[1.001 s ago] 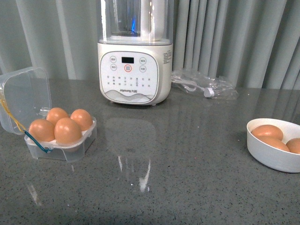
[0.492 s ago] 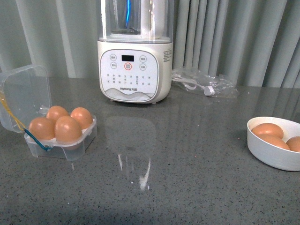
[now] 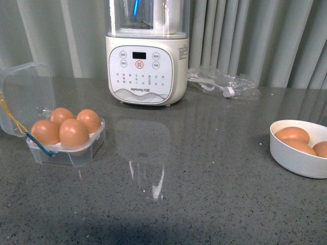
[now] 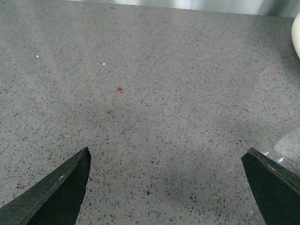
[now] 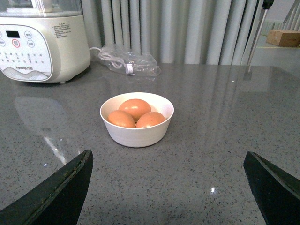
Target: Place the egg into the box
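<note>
clear box (image 3: 65, 152) on the robot's left, lid (image 3: 28, 97) up, all four cups filled; the egg (image 3: 74, 133) sits in a near cup. left gripper (image 4: 167, 150) and right gripper (image 5: 167, 153) hang released, empty. risk: another egg brought from the white bowl (image 5: 136, 137) finds no free cup and rolls off.

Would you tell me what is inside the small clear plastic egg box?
The small clear plastic egg box holds four orange-brown eggs, hinged lid open; the cup floors beneath them are covered.
</note>
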